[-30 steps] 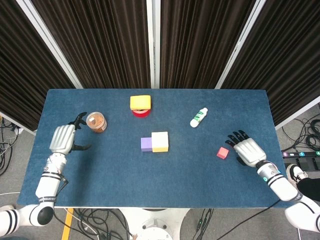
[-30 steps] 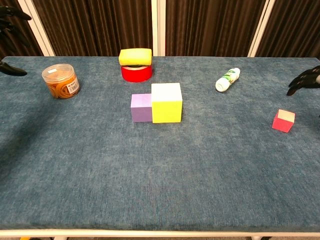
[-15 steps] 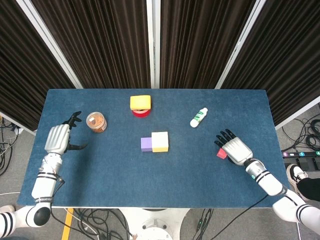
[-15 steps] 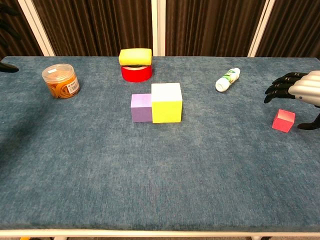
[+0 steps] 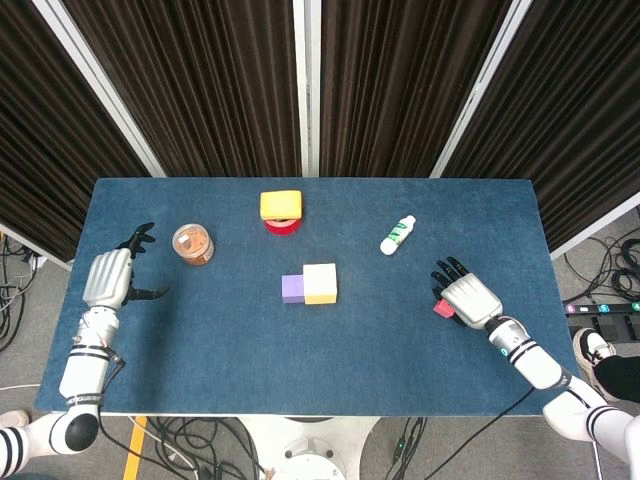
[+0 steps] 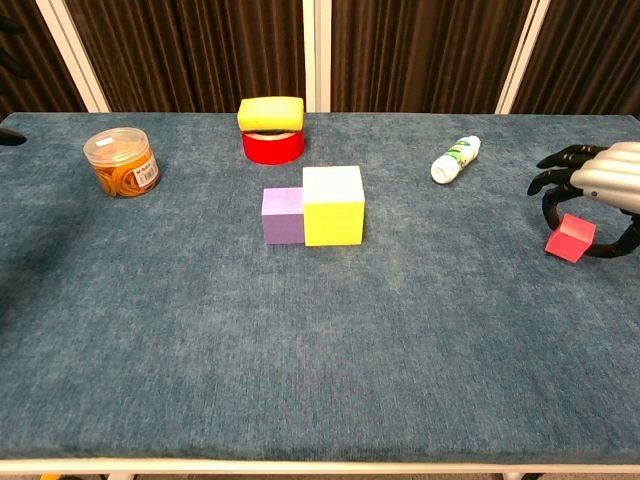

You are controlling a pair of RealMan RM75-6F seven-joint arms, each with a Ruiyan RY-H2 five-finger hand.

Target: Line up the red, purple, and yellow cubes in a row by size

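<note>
1. Right hand point(image 6: 600, 190) is over the red cube point(image 6: 570, 238) at the right side of the table point(image 6: 300, 360) — fingers curled down around it, thumb hooked at the near side. Cube looks tilted in the chest view, so prob. touched or pinched, but can't tell if it's a firm hold or just a cage around it.
2. Risk: cube is small vs. the hand. If the pinch lands on a corner it could squirt out or roll twd the right table edge, which is near.
3. Purple cube point(image 6: 283, 215) and yellow cube point(image 6: 333, 205) sit mid-table, touching side by side, purple on the left. By size, red belongs just left of purple.
4. Risk: that slot is well apart from the red cube, on the far side of the pair. Carrying low across them could knock yellow or purple out of line; a weak hold could drop red en route.
5. Risk at set-down — bulky fingers beside purple may nudge it when letting go.
6. Left hand point(image 5: 108, 279) is at the far left near the jar of rubber bands point(image 6: 121, 162), fingers spread, holding nothing. Bottle point(image 6: 455, 158) and the sponge on the red tape roll point(image 6: 271, 122) lie behind the route, so low risk.
</note>
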